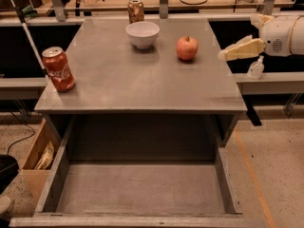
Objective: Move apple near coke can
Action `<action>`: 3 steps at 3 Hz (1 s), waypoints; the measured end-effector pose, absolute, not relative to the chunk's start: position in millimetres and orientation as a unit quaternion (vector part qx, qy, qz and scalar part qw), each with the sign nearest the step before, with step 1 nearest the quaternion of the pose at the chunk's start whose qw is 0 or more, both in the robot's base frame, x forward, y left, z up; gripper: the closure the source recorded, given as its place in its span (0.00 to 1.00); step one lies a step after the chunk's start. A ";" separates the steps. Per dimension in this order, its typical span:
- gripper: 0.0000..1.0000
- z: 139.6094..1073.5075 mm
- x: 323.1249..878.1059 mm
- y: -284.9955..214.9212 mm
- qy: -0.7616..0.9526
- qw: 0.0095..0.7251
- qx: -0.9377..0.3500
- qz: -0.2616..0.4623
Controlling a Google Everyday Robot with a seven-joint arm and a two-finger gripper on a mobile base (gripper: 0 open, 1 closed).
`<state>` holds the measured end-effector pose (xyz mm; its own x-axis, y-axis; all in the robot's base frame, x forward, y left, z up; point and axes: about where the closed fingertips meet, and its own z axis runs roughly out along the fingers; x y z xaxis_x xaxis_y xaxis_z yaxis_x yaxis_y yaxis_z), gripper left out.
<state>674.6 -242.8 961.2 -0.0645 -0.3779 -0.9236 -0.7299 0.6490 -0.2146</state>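
Note:
The red-orange apple (187, 48) sits on the grey table (142, 87) at the back right, just right of the white bowl. The red coke can (58, 69) stands upright at the table's left edge, well apart from the apple. My gripper (227, 54) hangs at the right, just past the table's right edge, at about the apple's height. It points left toward the apple and holds nothing that I can see.
A white bowl (142, 33) and a darker brownish can (136, 10) stand at the back middle. A wide drawer (142, 186) is pulled open below the table front. A small clear bottle (255, 69) sits on the right bench. A cardboard box (39, 156) is at lower left.

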 end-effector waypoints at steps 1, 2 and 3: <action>0.00 951.8 676.7 -233.4 0.711 0.565 -0.387 0.161; 0.00 926.4 702.5 -204.4 0.708 0.565 -0.386 0.174; 0.00 902.3 737.6 -177.9 0.711 0.556 -0.388 0.186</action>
